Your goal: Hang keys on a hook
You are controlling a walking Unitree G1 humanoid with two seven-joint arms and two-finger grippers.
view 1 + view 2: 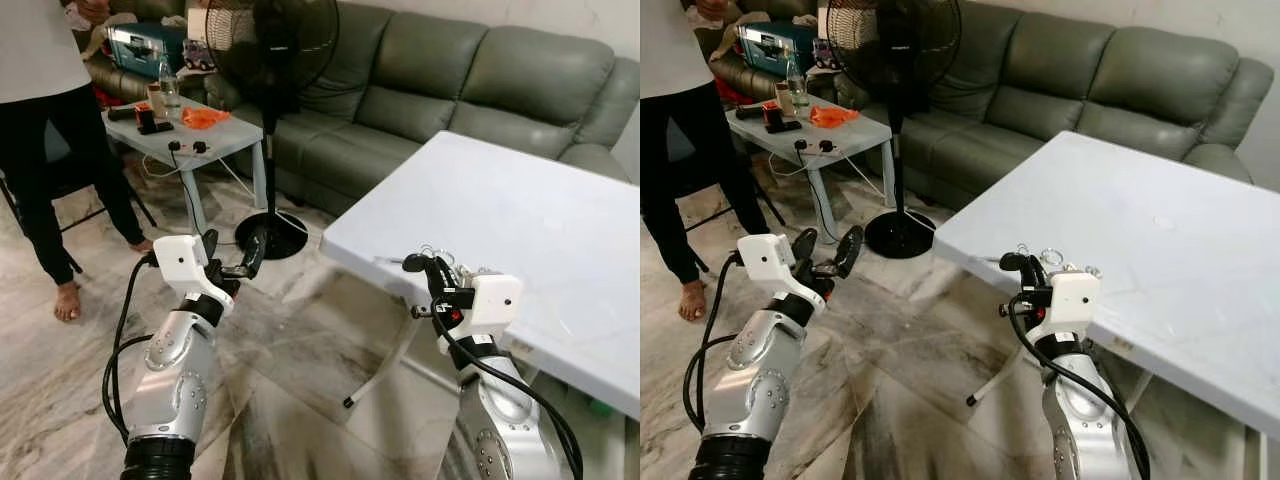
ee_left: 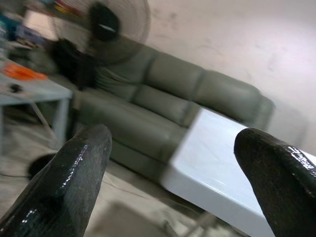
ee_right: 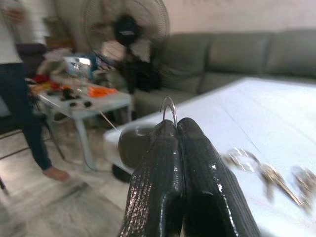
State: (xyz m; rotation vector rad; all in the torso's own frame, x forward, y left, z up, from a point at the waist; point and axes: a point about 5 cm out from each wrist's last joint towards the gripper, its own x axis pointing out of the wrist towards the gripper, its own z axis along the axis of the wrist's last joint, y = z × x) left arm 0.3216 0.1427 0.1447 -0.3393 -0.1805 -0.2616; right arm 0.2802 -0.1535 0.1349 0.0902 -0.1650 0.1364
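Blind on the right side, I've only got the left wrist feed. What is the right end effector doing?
Observer: The right end effector is shut, and a metal key ring pokes out between its fingertips.
Operator: Where is it relative to the table?
Observer: It is at the near corner of the white table. More rings and keys lie on the tabletop beside it.
Operator: Anyone in the workspace?
Observer: A person stands on the robot's left, next to the small table by the fan.
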